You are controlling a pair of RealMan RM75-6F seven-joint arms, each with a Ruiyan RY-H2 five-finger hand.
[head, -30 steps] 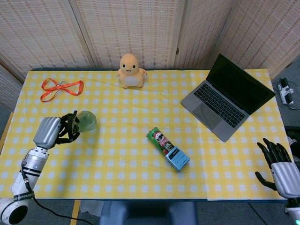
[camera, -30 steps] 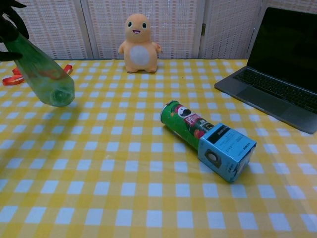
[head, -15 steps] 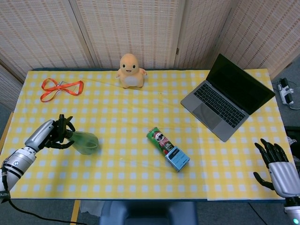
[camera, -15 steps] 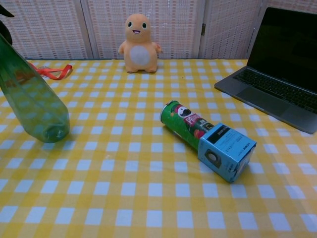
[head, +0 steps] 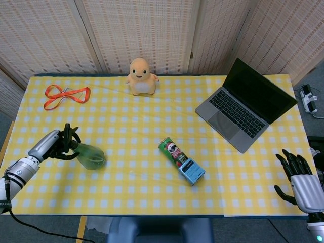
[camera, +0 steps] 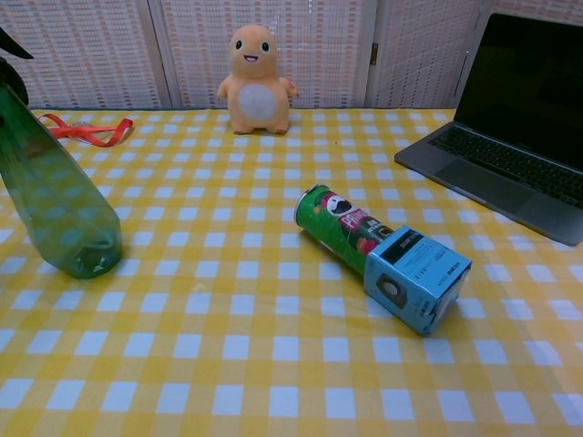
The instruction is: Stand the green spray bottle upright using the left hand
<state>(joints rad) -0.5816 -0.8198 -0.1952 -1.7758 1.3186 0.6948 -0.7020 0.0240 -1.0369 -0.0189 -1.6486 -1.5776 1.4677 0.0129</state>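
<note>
The green spray bottle [head: 90, 155] [camera: 53, 191] is at the table's left front, its base on or just above the yellow checked cloth, its body tilted with the top leaning left. My left hand [head: 62, 144] grips its black spray head; in the chest view only a dark bit of that top shows at the left edge. My right hand [head: 299, 178] hangs off the table's right front corner, fingers spread, holding nothing.
A green chips can [head: 173, 152] lies on its side with a blue box [head: 192, 171] against its end, mid-table. An orange plush toy [head: 141, 76] stands at the back, an orange lanyard [head: 66, 95] at back left, an open laptop [head: 245, 105] at right.
The left hand has swung the bottle from a raised, steep tilt down toward the table's front left; its base now meets the cloth and it stands nearer upright. Right hand barely moved.
</note>
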